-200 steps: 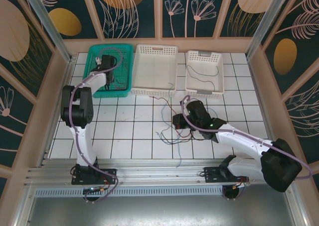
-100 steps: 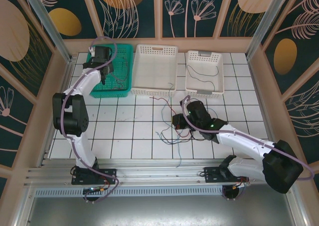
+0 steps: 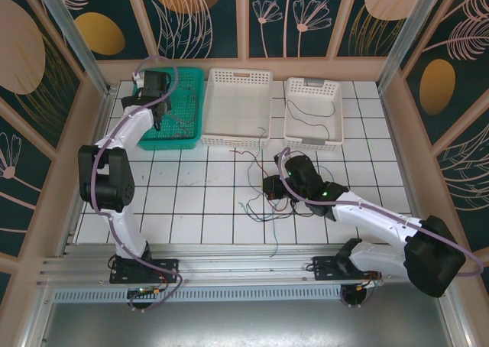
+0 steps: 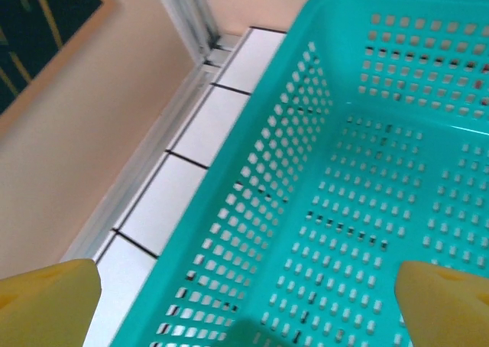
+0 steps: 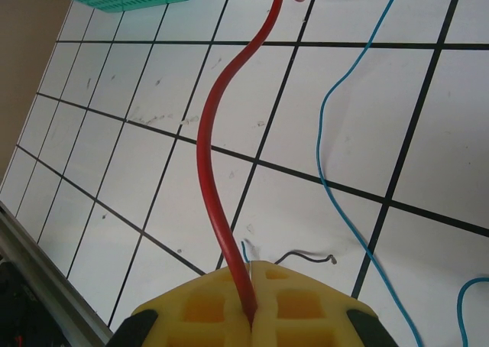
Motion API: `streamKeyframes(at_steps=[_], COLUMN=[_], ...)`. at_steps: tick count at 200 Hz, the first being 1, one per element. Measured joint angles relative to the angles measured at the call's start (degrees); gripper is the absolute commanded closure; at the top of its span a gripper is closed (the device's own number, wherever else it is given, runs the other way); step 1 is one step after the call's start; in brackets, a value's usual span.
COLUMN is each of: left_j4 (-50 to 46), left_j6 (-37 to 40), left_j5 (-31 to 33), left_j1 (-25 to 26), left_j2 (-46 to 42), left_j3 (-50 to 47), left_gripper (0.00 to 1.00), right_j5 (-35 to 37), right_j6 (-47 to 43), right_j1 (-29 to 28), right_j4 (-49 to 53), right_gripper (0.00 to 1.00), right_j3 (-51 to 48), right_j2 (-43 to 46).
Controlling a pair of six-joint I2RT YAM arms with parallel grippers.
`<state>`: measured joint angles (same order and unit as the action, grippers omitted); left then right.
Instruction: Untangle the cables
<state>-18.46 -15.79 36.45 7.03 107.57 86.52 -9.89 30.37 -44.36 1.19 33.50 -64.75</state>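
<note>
Left gripper [image 4: 244,312] hangs over the green basket [image 4: 260,194], above its left half. We see its 2 yellow fingertips [image 4: 46,305] far apart at the bottom corners of the wrist view, jaws wide with nothing between them. Under them are the perforated basket floor and left wall, with white tiles [image 4: 191,125] just outside the wall.

Right gripper [image 5: 250,316] sits low over the tiles near table centre, yellow pads pressed together on the red cable [image 5: 210,133]. That cable leaves the pads and runs away across the tiles in an S-curve. A blue cable [image 5: 336,156] lies on the tiles beside it, to the right in the wrist view, apart from it where we can see. 1 short black cable end [image 5: 306,255] lies near the pads.

From above, the loose cables [image 3: 263,205] spread over the tiles just left of and in front of the right gripper. 3 baskets stand in a row at the far edge: green on the left, mid white basket [image 3: 233,141], and right white basket [image 3: 313,142]. The right one holds 1 thin dark cable [image 3: 309,111].
</note>
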Motion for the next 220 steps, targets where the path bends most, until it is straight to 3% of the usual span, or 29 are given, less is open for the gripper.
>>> streamKeyframes(at_steps=[64, 220], left_j4=[6.3, 15.5], left_j6=[-1.1, -2.6], left_j5=[7.7, 10.6], left_j1=[0.0, 0.0], left_j2=[-7.5, -18.6], left_j3=[-5.5, -19.0], left_gripper=[0.02, 0.02], right_j5=[0.0, 0.1], right_j6=[0.0, 0.0], right_j1=[-1.1, -3.7], right_j4=[0.1, 0.0], right_gripper=[1.0, 1.0], right_j3=[0.0, 1.1], right_j2=[-0.2, -2.9])
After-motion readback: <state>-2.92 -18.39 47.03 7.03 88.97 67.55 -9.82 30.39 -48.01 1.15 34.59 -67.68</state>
